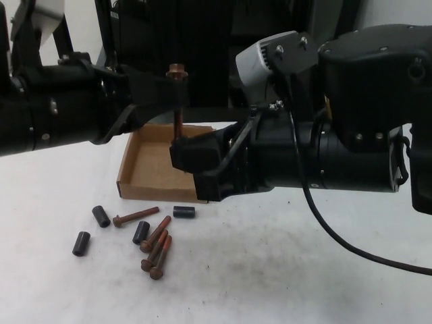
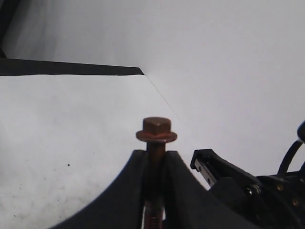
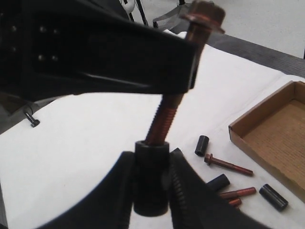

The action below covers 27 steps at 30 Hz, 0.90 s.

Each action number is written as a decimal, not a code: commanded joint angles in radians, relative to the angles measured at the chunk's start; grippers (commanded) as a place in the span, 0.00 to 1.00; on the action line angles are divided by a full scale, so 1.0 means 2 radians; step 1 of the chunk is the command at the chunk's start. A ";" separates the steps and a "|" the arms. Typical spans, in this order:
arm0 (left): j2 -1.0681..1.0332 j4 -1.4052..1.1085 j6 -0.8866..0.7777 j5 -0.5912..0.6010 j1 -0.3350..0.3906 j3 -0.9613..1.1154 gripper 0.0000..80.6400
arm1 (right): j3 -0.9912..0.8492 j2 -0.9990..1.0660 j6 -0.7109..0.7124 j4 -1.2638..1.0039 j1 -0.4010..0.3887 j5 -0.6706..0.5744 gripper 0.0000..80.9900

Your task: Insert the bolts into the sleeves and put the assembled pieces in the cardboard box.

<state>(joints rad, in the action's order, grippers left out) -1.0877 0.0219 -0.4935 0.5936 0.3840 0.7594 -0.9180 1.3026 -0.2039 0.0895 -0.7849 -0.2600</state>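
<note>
Rust-brown steel bolt [image 3: 164,119] with a flanged hex head stands upright in the air, head up and threaded end down. The left gripper [image 2: 155,167] is clamped on its shank just under the flange. Directly beneath it, the right gripper [image 3: 151,167] is closed around a short black cylindrical sleeve [image 3: 151,179], which it holds upright with the bore facing up.

The coming move turns on the line between these two parts. In the right wrist view, the bolt's long axis leans slightly off vertical and its threaded tip sits at the mouth of the sleeve. How deep the tip has gone cannot be made out. The insertion appears to be just starting, so the next move would likely be a straight push down along the bolt's axis, or a lift of the sleeve. The slight lean could make the thread catch on the rim.

The shallow brown cardboard box [image 1: 152,189] lies on the white bench [image 1: 270,283] just behind and below the held pair, with the two grippers about equally close to it. In front of the box, four more loose bolts [image 1: 156,246] and four loose black sleeves [image 1: 100,216] lie scattered on their sides, not yet assembled.
</note>
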 commanded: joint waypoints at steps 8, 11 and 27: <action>0.006 -0.005 0.000 0.003 -0.001 0.000 0.01 | -0.008 -0.001 -0.011 -0.004 0.000 0.048 0.00; 0.006 -0.005 0.000 0.003 -0.001 0.000 0.01 | -0.008 -0.001 -0.011 0.013 0.000 0.061 0.00; 0.006 0.002 0.002 0.003 -0.001 0.000 0.01 | -0.011 -0.001 0.033 -0.012 0.000 0.042 0.00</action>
<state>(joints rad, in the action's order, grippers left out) -1.0877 0.0334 -0.4935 0.5903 0.3819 0.7594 -0.9238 1.3026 -0.1787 0.1198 -0.7898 -0.1376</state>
